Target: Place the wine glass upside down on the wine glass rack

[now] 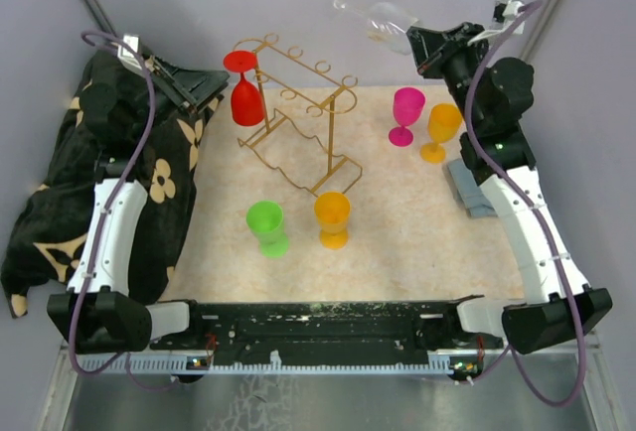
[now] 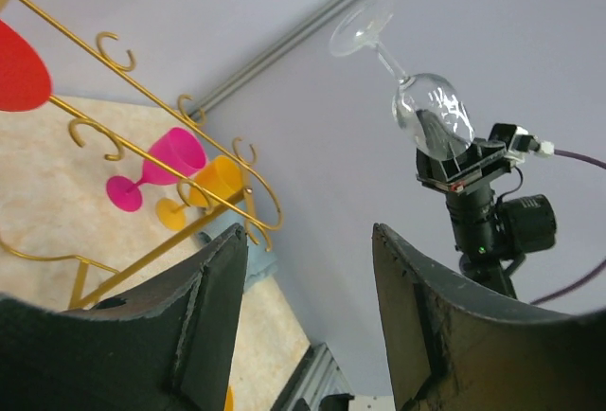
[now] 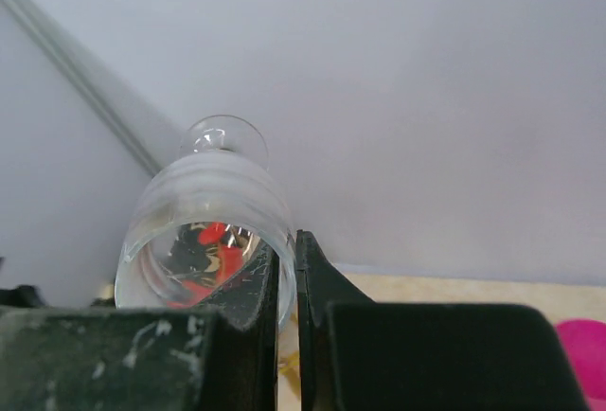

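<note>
One clear, round-bowled wine glass (image 2: 431,113)

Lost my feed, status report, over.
Right gripper shut on clear wine glass rim, glass aloft. Left gripper open, empty. Gold wine glass rack holds one red glass; other loops free.

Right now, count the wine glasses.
6: red glass on the rack; green glass and orange glass in front; pink glass and amber glass at right; clear glass in the right claw.
</note>
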